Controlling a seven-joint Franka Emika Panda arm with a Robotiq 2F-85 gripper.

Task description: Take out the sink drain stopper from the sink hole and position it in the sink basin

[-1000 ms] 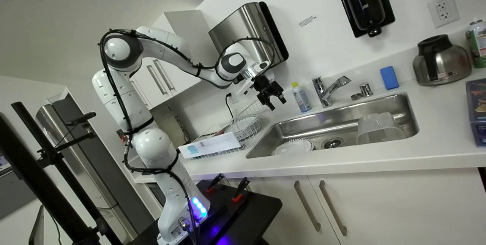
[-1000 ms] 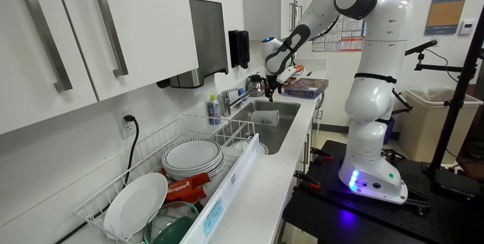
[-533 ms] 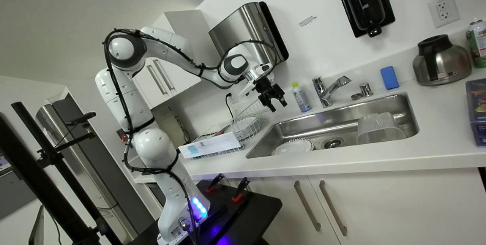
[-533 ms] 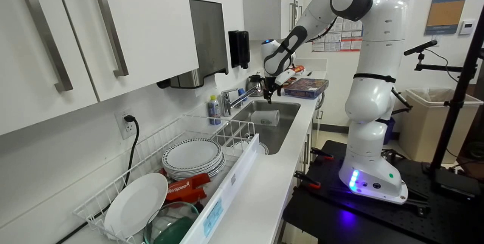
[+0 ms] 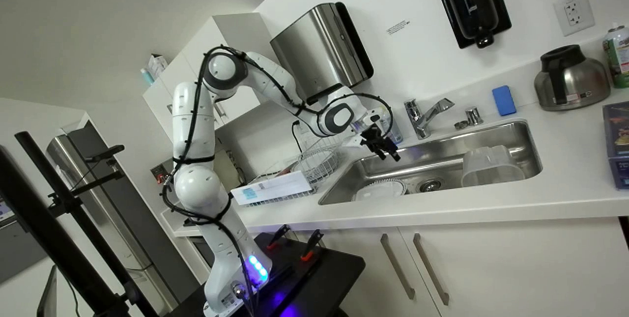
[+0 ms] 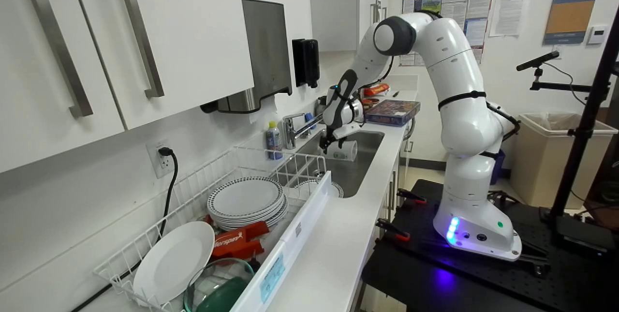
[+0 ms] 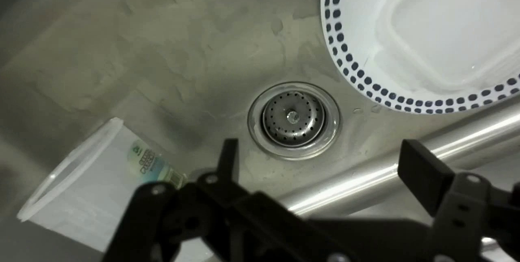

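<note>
Lower than half a second ago in both exterior views, the arm (image 6: 454,75) has brought its gripper (image 5: 389,155) down towards the sink basin (image 5: 440,156). Its black fingers (image 7: 424,174) stand wide apart, holding nothing. The drain stopper (image 7: 293,116), a round steel strainer with small holes and a knob in the middle, sits in the drain hole (image 7: 254,120) in the basin floor, below the fingers and apart from them. A white plate (image 7: 378,46) with a dotted rim lies in the basin, near the drain hole but apart from it. Across the drain hole from the plate, a pale plastic tub (image 7: 93,191) lies on its side, partly hidden by the gripper in the wrist view.
</note>
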